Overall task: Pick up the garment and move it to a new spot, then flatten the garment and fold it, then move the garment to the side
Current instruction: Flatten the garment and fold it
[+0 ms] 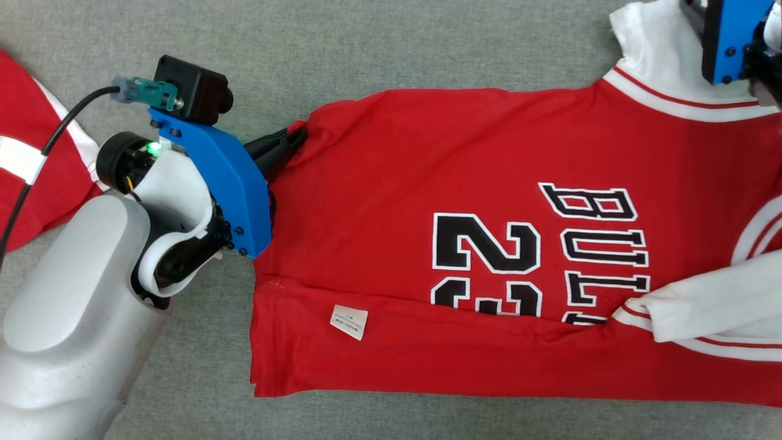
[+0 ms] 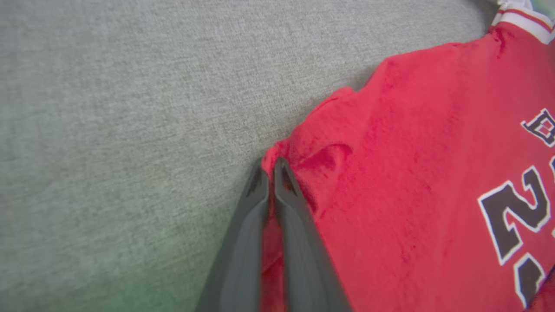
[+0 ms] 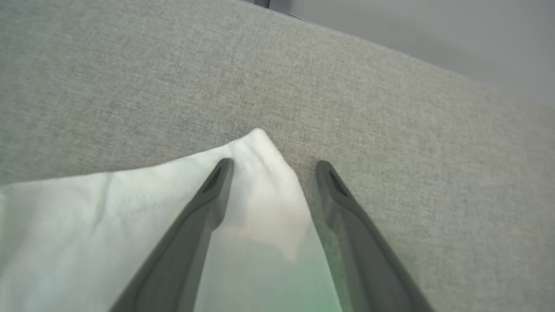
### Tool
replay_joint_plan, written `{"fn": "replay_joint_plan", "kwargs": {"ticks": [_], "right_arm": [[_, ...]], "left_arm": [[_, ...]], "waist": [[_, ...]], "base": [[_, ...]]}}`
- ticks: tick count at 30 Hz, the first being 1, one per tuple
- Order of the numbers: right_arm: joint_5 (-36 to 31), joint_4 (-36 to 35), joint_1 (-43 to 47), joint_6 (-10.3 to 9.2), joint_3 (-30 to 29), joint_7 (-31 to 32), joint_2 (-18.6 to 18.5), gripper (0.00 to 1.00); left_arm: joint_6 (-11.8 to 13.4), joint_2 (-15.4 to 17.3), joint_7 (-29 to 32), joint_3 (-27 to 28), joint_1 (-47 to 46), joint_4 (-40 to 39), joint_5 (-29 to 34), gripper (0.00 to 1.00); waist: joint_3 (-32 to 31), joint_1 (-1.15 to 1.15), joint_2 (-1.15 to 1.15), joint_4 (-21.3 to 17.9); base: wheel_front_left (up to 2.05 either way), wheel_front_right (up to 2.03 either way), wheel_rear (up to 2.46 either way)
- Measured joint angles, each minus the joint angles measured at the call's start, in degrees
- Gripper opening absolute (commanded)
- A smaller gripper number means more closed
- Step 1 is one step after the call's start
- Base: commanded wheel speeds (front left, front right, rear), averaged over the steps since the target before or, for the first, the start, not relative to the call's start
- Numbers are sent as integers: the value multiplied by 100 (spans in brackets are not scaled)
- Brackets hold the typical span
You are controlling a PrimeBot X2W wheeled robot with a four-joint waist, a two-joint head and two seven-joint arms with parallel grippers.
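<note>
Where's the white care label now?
Head view, lower middle: the small white care label sits on the folded edge of the red jersey, left of the black 23.

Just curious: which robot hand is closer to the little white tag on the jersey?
Left. The left hand grips the jersey at its hem corner, same end as the tag; the right hand straddles a white sleeve at the opposite end.

Lit brightly and evenly, softly diffused. Crisp in the head view, with just a thin shadow where the red jersey with black lettering (image 1: 391, 183) meets the grey woven cloth surface (image 1: 366, 43). Softer in both wrist views, blurred toward the lower edge and tinged green there.
</note>
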Motion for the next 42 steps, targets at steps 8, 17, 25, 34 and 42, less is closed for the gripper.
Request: {"fn": "replay_joint_plan", "kwargs": {"ticks": [8,17,25,34,42], "right_arm": [[77,-201,19,-3,38,87,-20,0],[657,-621,368,1,-445,-681,136,0],[1362,-1384,1140,0,-460,-988,-76,0],[2339,-2680,2694,0,-495,-849,-304,0],[2794,-3960,4270,0,-993,-557,-294,0]], "left_arm": [[-26,-70,-388,38,-179,233,108,0],[37,-70,-1146,259,-21,523,182,0],[4,-64,-1959,394,446,550,155,0],[-93,76,-3040,261,1066,432,297,0],[-99,349,-3813,-20,1573,467,390,0]], "waist": [[167,-2,0,27],[10,-1,0,-217],[-356,0,0,-389],[-868,-1,0,-512],[-1246,-1,0,-617]], "base": [[0,0,0],[0,0,0],[0,0,0],[0,0,0],[0,0,0]]}}
